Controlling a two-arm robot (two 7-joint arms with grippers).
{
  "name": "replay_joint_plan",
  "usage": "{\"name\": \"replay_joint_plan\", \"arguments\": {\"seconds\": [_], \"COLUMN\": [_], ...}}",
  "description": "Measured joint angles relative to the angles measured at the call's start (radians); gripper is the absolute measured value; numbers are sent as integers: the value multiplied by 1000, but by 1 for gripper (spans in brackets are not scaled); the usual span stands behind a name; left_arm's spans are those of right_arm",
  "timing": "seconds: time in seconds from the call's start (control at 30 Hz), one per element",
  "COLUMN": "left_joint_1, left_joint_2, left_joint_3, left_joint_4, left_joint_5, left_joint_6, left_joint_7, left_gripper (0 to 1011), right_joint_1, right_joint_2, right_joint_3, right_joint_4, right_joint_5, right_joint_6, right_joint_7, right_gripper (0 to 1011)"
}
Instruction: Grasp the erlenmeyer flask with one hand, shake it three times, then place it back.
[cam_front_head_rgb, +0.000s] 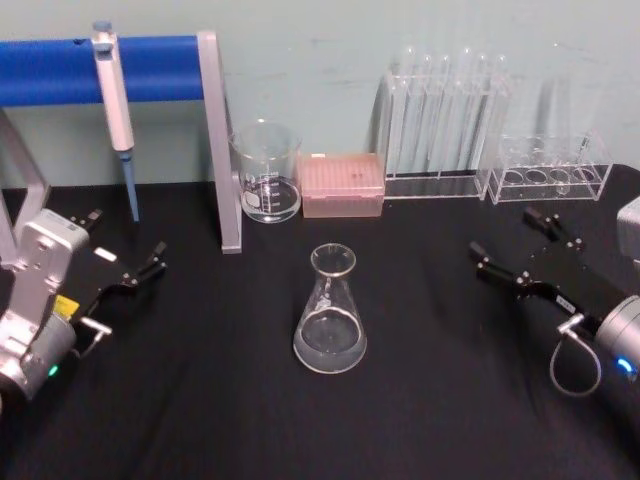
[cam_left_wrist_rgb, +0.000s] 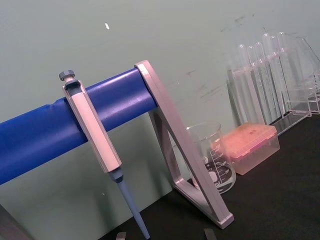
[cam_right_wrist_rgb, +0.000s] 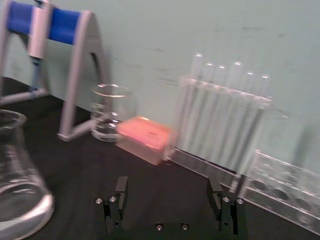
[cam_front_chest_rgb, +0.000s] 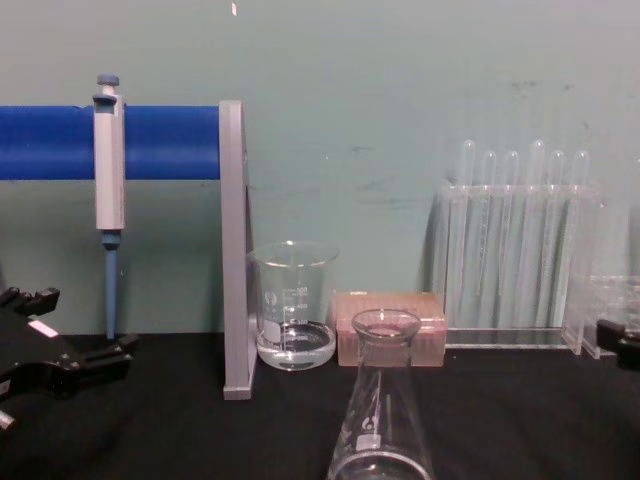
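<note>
The erlenmeyer flask (cam_front_head_rgb: 330, 312) stands upright on the black table, centre front, with a little clear liquid in its base. It rises at the bottom of the chest view (cam_front_chest_rgb: 385, 425) and sits at the edge of the right wrist view (cam_right_wrist_rgb: 17, 175). My right gripper (cam_front_head_rgb: 503, 232) is open, well to the flask's right and apart from it; its two black fingers (cam_right_wrist_rgb: 120, 194) hold nothing. My left gripper (cam_front_head_rgb: 125, 240) stands open at the table's left, far from the flask, and appears low on the left in the chest view (cam_front_chest_rgb: 85, 322).
A glass beaker (cam_front_head_rgb: 266, 172) and a pink tip box (cam_front_head_rgb: 343, 184) stand behind the flask. A blue-barred stand (cam_front_head_rgb: 215, 140) holds a pipette (cam_front_head_rgb: 115, 110) at the back left. A rack of test tubes (cam_front_head_rgb: 445, 120) and a low clear rack (cam_front_head_rgb: 552, 170) stand at the back right.
</note>
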Motion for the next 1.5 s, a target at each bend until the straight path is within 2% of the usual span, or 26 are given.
{"name": "replay_joint_plan", "arguments": {"seconds": [0.13, 0.27, 0.4, 0.53, 0.8, 1.2, 1.5], "left_joint_1": [0, 0, 0, 0, 0, 0, 0], "left_joint_2": [0, 0, 0, 0, 0, 0, 0], "left_joint_3": [0, 0, 0, 0, 0, 0, 0], "left_joint_4": [0, 0, 0, 0, 0, 0, 0], "left_joint_5": [0, 0, 0, 0, 0, 0, 0], "left_joint_6": [0, 0, 0, 0, 0, 0, 0], "left_joint_7": [0, 0, 0, 0, 0, 0, 0], "left_gripper": [1001, 1001, 1001, 1001, 1001, 1001, 1001], "right_joint_1": [-8, -7, 3, 20, 57, 129, 178], "right_joint_2": [1, 0, -8, -19, -47, -95, -128], "right_joint_3": [-1, -10, -23, -38, -60, -107, -140], "right_joint_4": [-17, -23, -23, -8, 31, 106, 161], "right_joint_5": [27, 37, 48, 65, 84, 99, 109], "right_joint_6": [-3, -8, -14, -19, -12, -4, 0], "right_joint_7": [73, 122, 197, 277, 385, 494, 531], "right_gripper": [1000, 1000, 1000, 1000, 1000, 1000, 1000]}}
